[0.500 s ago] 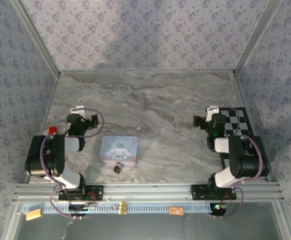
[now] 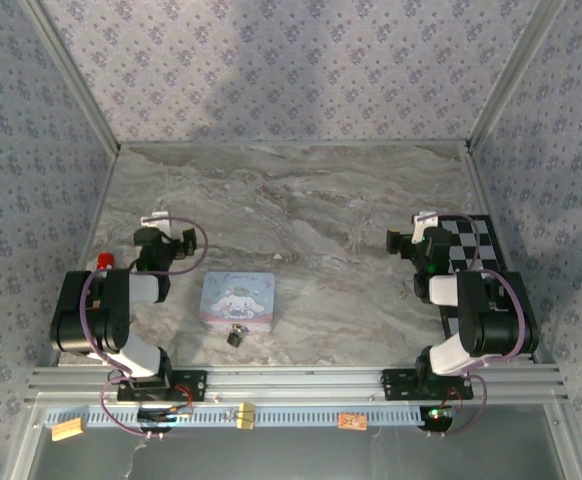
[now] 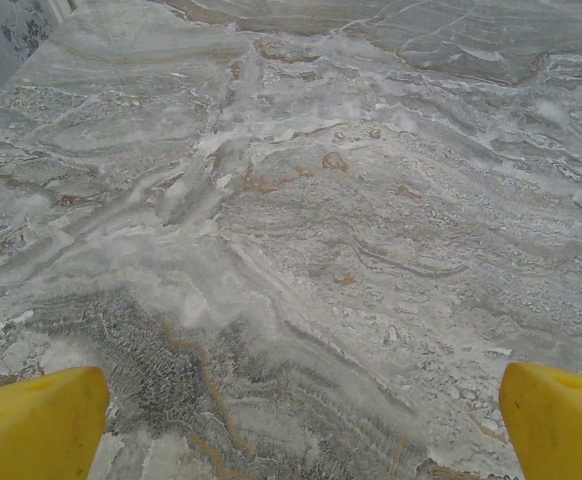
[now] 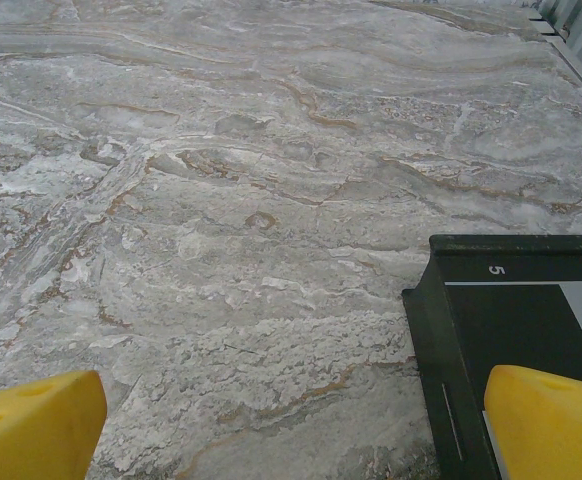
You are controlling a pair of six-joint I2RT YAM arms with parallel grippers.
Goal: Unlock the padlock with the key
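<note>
— Dark padlock point(image 2: 237, 334), silvery part on it, lies on the marble point(image 2: 321, 210) at the tin's point(image 2: 238, 299) near edge; touching or not, can't tell. Untouched, I'd judge: you have every step left.
— Key?
— Too small to make out. Left gripper point(image 3: 301, 425) and right gripper point(image 4: 291, 425): jaws wide apart, empty, well away from it.

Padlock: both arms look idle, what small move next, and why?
Probably bring the left gripper over the tiny dark padlock with a silvery part. It lies on the grey marble table just on the arms' side of the pastel cartoon tin box, nearer the left arm, whose open yellow jaws face bare marble, holding nothing. Whether a key is with it, I cannot tell.
</note>
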